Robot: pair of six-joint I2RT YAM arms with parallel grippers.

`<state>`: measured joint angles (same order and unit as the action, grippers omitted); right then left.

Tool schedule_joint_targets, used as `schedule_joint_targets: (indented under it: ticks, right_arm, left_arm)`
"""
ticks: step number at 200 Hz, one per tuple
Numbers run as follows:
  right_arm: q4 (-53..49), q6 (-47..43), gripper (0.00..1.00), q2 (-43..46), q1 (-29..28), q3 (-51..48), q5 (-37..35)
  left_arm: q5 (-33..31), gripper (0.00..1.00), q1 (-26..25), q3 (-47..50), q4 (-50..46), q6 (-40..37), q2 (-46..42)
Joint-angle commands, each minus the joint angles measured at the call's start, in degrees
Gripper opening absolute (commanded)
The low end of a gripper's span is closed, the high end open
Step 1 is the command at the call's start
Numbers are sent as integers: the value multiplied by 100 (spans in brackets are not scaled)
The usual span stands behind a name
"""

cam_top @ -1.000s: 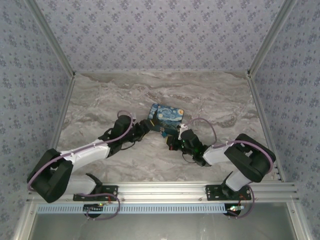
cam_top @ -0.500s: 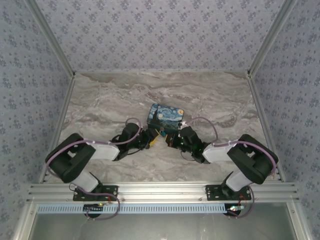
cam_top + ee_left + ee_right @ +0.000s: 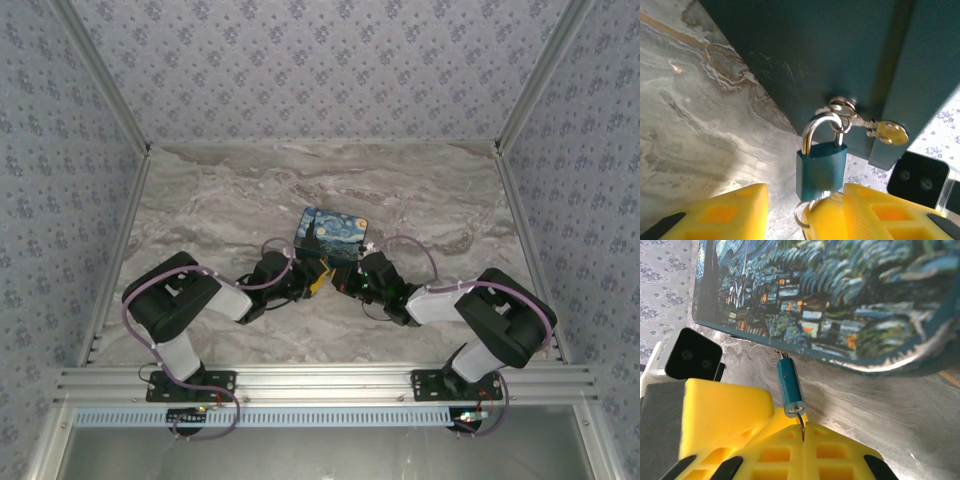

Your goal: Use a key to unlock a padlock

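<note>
The small blue-teal padlock with a thin silvery shackle point(image 3: 821, 169) hangs by its shackle from a metal loop on the dark teal side of the rectangular box printed with a starry-night painting point(image 3: 333, 235). This is the side that faces the arms.

In the right wrist view the padlock point(image 3: 789, 385) shows as a narrow bar. Its long axis runs from the box edge straight down toward the right gripper point(image 3: 802, 434), with the keyhole end nearest to it. The yellow fingers of this gripper are pressed together on the slim dark metal key point(image 3: 801, 423). The key continues almost the same line and its tip meets the keyhole. So the coming move turns, I think, on keeping these 2 axes in line while the key goes in or is turned.

The left gripper point(image 3: 805, 194) stands with its 2 yellow fingers apart. The padlock body is low between them, close to the finger on the right of that picture. I cannot tell whether they touch.

How deep the key sits in the lock is hidden. The lower edge of the padlock is covered by a small wire ring point(image 3: 802, 216). A flat golden metal tab point(image 3: 888, 132) hangs at the loop, and what it is I cannot say. From above the padlock is too small to make out.
</note>
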<state>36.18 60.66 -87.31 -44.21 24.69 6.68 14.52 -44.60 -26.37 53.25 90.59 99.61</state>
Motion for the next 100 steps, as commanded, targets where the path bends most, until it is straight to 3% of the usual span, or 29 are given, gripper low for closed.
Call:
schedule_joint_targets:
  ticks: [1, 48, 100]
  right_arm:
    - [37, 131, 0, 61, 28, 117, 55]
    - [72, 184, 0, 59, 34, 115, 62]
    - [121, 261, 0, 59, 26, 124, 85]
  left_arm:
    - [-139, 43, -48, -143, 532, 187, 167]
    - [-312, 35, -48, -166, 676, 291, 269]
    - [-292, 34, -51, -213, 881, 426, 476]
